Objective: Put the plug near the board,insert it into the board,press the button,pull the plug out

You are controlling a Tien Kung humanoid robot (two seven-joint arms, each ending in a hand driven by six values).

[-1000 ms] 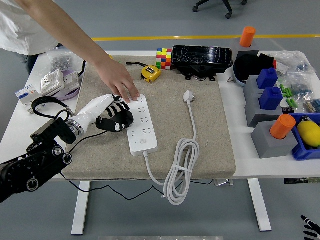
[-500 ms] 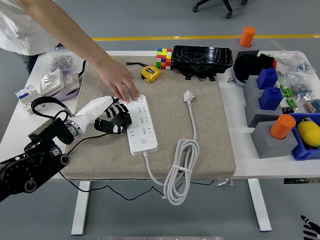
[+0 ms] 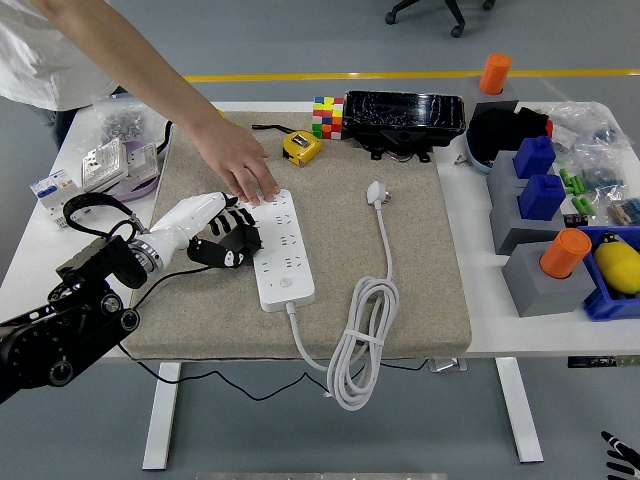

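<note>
White power strip (image 3: 283, 253) lies lengthwise on the grey mat (image 3: 420, 270), several socket rows, one button near its front end. Its white plug (image 3: 376, 192) lies loose on the mat to the right, unplugged, cable coiled at the desk (image 3: 520, 330) front edge. Blue bin (image 3: 598, 305) at far right holds a yellow object (image 3: 617, 266). Left hand (image 3: 226, 240): fingers curled loosely, holding a black plug, touching the strip's left side. A person's hand (image 3: 240, 170) presses the strip's far end.

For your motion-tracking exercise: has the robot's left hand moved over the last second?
Yes, slightly. The left hand has shifted leftward and a little down, still touching the power strip, which stayed put.
</note>
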